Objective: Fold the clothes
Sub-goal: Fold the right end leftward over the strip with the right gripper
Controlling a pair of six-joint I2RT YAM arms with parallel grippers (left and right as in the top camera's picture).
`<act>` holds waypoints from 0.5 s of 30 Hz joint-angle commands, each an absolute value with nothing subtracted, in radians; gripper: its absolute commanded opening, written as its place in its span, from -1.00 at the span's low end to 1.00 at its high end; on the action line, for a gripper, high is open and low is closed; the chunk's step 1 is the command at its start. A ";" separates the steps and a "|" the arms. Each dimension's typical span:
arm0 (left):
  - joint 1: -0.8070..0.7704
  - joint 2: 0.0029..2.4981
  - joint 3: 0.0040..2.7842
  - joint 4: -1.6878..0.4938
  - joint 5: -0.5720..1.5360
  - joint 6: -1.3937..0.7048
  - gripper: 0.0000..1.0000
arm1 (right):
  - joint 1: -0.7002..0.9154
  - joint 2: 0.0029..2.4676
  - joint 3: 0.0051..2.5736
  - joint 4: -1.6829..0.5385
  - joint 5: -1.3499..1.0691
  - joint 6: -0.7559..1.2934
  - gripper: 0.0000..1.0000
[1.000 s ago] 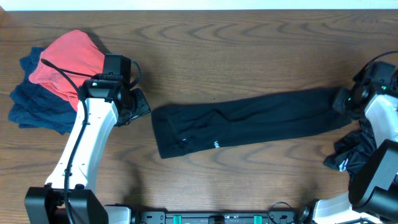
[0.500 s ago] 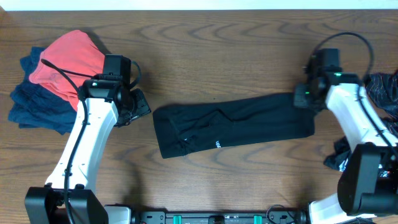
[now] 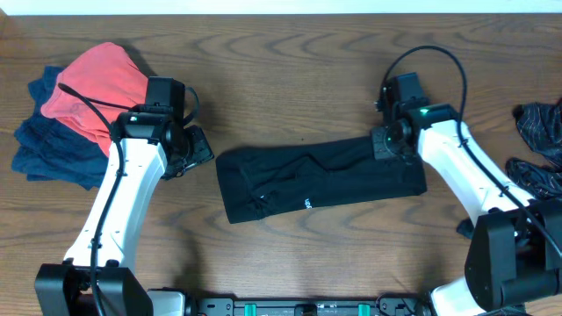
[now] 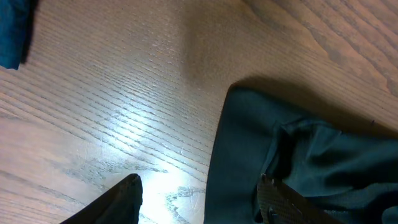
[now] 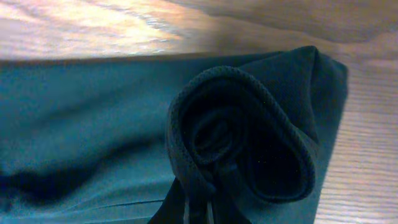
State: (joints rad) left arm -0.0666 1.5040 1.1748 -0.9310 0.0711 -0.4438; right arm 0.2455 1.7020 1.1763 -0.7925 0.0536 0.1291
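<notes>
A plain black shirt with a small white logo lies as a long band across the middle of the table. My right gripper is shut on the shirt's right end and holds it folded back over the band; the right wrist view shows the bunched black hem pinched between the fingers. My left gripper is open just left of the shirt's left edge, with one finger over bare wood and the other over the fabric.
A red garment lies on navy ones at the far left. Black faintly patterned garments lie at the right edge. The table is dark wood.
My right gripper has carried the shirt's right end leftward, from the table's right edge to right of centre, shortening the band. The left arm has not moved.
</notes>
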 commanded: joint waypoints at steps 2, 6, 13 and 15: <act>-0.062 1.510 1.182 -0.934 0.059 -0.438 0.23 | 0.284 1.708 1.176 -0.794 0.051 0.138 -0.98; -0.062 1.510 1.182 -0.934 0.059 -0.438 0.23 | 0.308 1.708 1.176 -0.793 0.047 0.138 -0.97; -0.062 1.510 1.182 -0.934 0.059 -0.438 0.24 | 0.323 1.708 1.176 -0.794 -0.025 0.125 -0.85; -0.062 1.510 1.182 -0.933 0.059 -0.438 0.24 | 0.323 1.708 1.176 -0.794 -0.103 0.073 -0.80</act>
State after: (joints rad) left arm -0.0666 1.5040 1.1748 -0.9310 0.0711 -0.4438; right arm 0.3119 1.7020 1.1763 -0.7929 0.0048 0.1223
